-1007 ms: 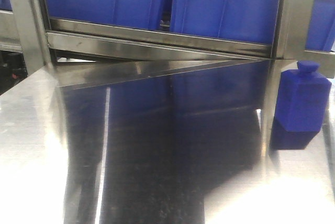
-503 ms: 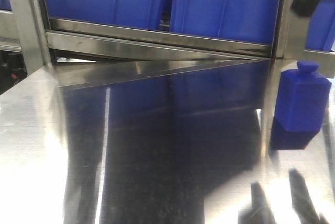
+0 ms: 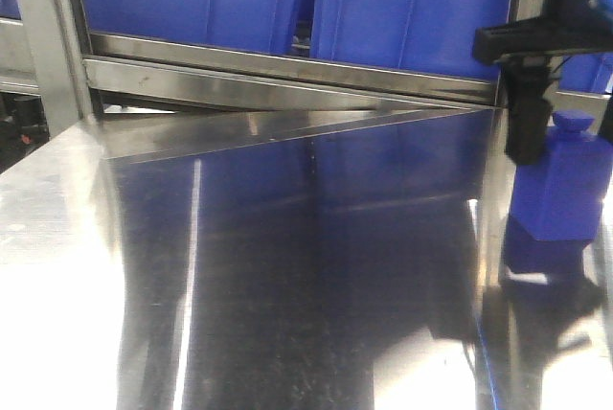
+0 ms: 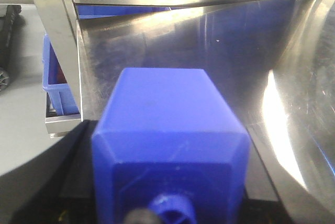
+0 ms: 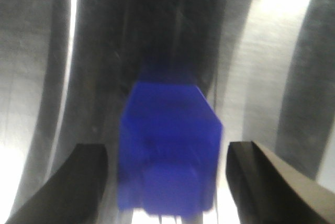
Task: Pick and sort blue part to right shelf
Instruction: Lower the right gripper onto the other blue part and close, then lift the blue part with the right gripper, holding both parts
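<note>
Blue bottle-shaped plastic part (image 3: pixel 567 190), square-bodied with a small round cap, stands upright at the far right of the polished steel desk (image 3: pixel 287 295). It is well forward of the desk's back edge, with bare desk between it and the right shelf (image 3: pixel 287 70). This shelf is a steel-framed rack whose brushed front bar runs between the desk and two large blue ribbed plastic tubs (image 3: pixel 412 17) above it. In the front view the black right pincer (image 3: pixel 563 137) hangs over the part. One finger (image 3: pixel 525 132) reaches down past the cap on the picture's left side, and the other is almost lost at the picture's edge. One upright steel post of the rack stands directly behind the pincer, and another steel post (image 3: pixel 43 36) rises at the desk's far left. The left wrist view is filled by another blue part (image 4: pixel 167 130) of the same shape, its cap towards the camera, over the desk's left end. Dark shapes flank it, but whether the left pincer is clamped on it cannot be told. Beside it are a steel post (image 4: pixel 57 41), a blue crate (image 4: pixel 57 88) lower down beyond the desk's edge, and a black wheel (image 4: pixel 5 41) on the grey floor. The right wrist view is blurred. It shows the pincer's two dark fingers (image 5: pixel 78 187) spread apart on either side of the part, each with a thin gap, and bare reflective desk all round.
</note>
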### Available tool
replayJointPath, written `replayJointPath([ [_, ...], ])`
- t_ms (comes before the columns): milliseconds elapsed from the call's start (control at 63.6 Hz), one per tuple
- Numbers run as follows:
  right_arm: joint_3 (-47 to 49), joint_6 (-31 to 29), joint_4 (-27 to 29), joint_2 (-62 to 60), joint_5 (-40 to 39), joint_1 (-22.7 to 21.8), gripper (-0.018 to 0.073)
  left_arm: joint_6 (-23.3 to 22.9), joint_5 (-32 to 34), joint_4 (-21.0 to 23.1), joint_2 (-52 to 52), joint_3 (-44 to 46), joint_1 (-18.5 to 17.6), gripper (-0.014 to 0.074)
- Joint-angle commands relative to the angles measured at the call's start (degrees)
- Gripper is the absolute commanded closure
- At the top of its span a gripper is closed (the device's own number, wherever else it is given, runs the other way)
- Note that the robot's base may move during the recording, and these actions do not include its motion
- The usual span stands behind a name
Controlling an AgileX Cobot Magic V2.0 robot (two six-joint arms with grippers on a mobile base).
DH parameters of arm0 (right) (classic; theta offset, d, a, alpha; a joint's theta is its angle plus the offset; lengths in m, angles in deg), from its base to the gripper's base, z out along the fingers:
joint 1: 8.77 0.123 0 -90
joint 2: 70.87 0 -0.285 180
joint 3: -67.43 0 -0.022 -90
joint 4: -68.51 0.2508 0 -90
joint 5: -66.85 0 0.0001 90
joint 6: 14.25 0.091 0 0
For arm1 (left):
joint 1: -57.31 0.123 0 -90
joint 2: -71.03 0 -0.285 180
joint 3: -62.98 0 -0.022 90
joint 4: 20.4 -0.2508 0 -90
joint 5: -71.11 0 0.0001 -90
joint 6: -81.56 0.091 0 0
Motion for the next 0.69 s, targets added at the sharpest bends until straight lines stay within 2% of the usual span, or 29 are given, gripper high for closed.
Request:
replayJointPath([
  [0, 1.9, 0.2, 0.5, -0.8, -2.2, -0.1, 0.0010, 0.0, 5.2, 0.3, -0.2, 1.5, -0.4, 0.0281],
  [236, 1.8, 0.2, 0.4, 2.7, -0.7, -0.1, 0.0039, 0.0, 5.2, 0.3, -0.2, 1.5, -0.4, 0.0281],
  [330, 1.8, 0.1, 0.1, 3.1, -0.8, -0.1, 0.0134, 0.0, 5.2, 0.3, -0.2, 1.5, -0.4, 0.0281],
  [409, 1.8, 0.1, -0.6, 2.9, -1.4, -0.1, 0.0255, 0.0, 5.2, -0.2, -0.2, 1.5, -0.4, 0.0281],
  [472, 1.8, 0.1, -0.8, 2.8, -1.7, -0.1, 0.0301, 0.0, 5.2, -0.9, -0.2, 1.5, -0.4, 0.0281],
  [582, 1.8, 0.1, -0.8, 2.5, -1.9, -0.1, 0.0302, 0.0, 5.6, -2.7, -1.4, 0.4, -0.4, 0.0281],
  [676, 1.8, 0.1, -0.8, 1.7, -2.3, -0.1, 0.0302, -0.6, 6.5, -6.1, -4.4, -1.7, -0.4, 0.0281],
])
